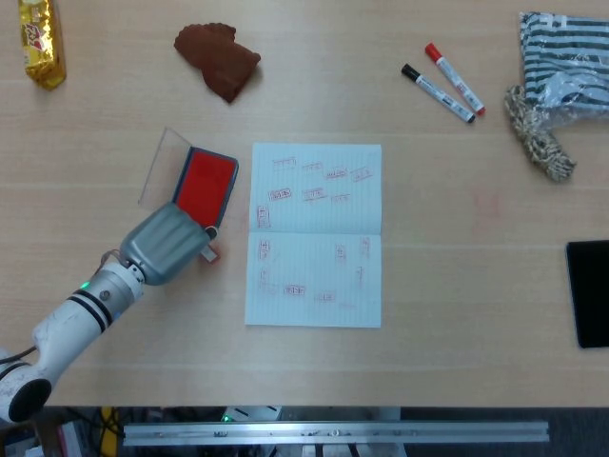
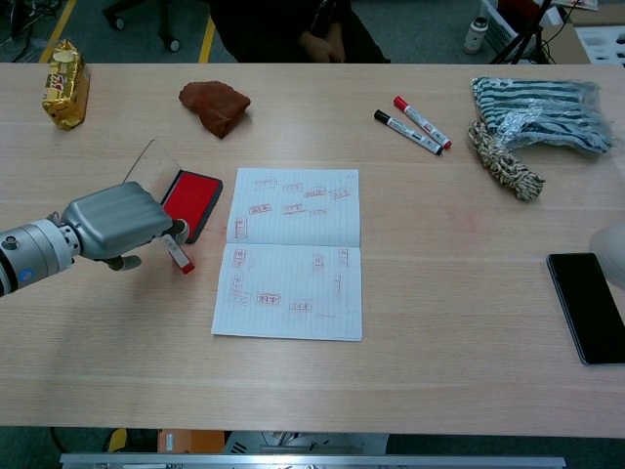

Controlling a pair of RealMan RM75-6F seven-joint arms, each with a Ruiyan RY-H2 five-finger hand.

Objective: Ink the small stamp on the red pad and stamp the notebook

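Observation:
The red ink pad (image 1: 203, 183) (image 2: 191, 198) lies open left of the notebook (image 1: 315, 233) (image 2: 291, 252), whose pages carry several red stamp marks. My left hand (image 1: 166, 246) (image 2: 112, 223) sits just below the pad, its fingertips beside the small stamp (image 1: 206, 253) (image 2: 178, 254). The stamp is white with a red base and lies on the table between pad and notebook. A pale rounded part of my right hand (image 2: 612, 252) shows at the right edge of the chest view, with its fingers out of frame.
The pad's clear lid (image 1: 160, 168) stands open on its left. At the back lie a brown lump (image 1: 219, 59), a gold packet (image 1: 41, 43), two markers (image 1: 447, 81), a striped cloth (image 1: 561, 67) and a rope bundle (image 1: 538, 143). A black phone (image 1: 590, 290) lies at the right.

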